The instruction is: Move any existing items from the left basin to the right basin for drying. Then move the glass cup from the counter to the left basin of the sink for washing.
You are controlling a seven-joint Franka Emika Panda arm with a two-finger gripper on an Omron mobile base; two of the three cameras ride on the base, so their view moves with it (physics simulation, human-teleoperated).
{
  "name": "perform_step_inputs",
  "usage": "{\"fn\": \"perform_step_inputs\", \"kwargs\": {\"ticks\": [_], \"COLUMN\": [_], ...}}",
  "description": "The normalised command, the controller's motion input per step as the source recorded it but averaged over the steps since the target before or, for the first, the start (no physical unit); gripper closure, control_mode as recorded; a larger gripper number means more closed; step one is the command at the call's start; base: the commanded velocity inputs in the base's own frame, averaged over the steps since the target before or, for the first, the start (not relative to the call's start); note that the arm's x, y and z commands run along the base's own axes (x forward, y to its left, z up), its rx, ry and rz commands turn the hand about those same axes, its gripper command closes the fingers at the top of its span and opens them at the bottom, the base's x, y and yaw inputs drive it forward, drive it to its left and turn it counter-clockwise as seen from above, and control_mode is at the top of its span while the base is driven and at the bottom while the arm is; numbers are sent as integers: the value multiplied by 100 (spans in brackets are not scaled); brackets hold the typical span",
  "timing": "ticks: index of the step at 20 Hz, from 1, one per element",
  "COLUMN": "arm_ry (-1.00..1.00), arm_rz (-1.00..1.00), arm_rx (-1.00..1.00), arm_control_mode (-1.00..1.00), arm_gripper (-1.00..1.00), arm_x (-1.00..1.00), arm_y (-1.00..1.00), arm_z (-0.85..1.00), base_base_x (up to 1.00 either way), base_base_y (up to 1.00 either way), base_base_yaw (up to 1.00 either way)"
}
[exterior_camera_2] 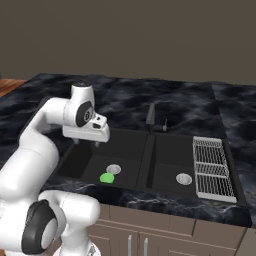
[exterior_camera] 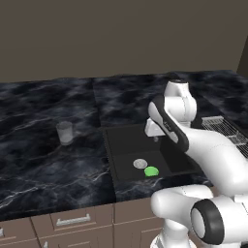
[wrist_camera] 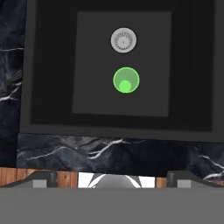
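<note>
The small green bowl [exterior_camera: 151, 171] [exterior_camera_2: 106, 178] [wrist_camera: 126, 80] lies on the floor of the left basin [exterior_camera: 125, 145] [exterior_camera_2: 92, 159] [wrist_camera: 92, 57], just in front of its silver drain [wrist_camera: 123, 40]. My gripper [exterior_camera_2: 87, 143] [exterior_camera: 154, 137] [wrist_camera: 111, 179] hangs open above this basin, pointing down, well clear of the bowl and holding nothing. The glass cup [exterior_camera: 65, 132] stands upright on the counter [exterior_camera: 38, 164], left of the sink [exterior_camera_2: 145, 162]. The right basin [exterior_camera_2: 170, 150] holds nothing but its drain [exterior_camera_2: 183, 178] and a wire rack.
A dark curved faucet [exterior_camera_2: 150, 117] rises behind the divider between the basins. A silver wire rack [exterior_camera_2: 212, 167] [exterior_camera: 225, 128] lies in the right side of the right basin. Beige cabinet fronts [exterior_camera: 72, 220] run below the counter's front edge.
</note>
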Motion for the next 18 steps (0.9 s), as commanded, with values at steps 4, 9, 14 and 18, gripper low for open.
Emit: {"fn": "perform_step_inputs", "kwargs": {"ticks": [4,9,14,18], "arm_ry": [8,7,7,7], "arm_rz": [0,0,0,0], "arm_rx": [0,-1,0,0], "arm_control_mode": [-100,-100,-100,-100], "arm_gripper": [-100,-100,-100,-100], "arm_x": [31,29,11,1], "arm_y": [2,2,1,0], "arm_z": [-24,-27,-27,-30], "base_base_x": [0,0,0,0], "base_base_y": [0,0,0,0], "base_base_yaw": [0,0,0,0]}}
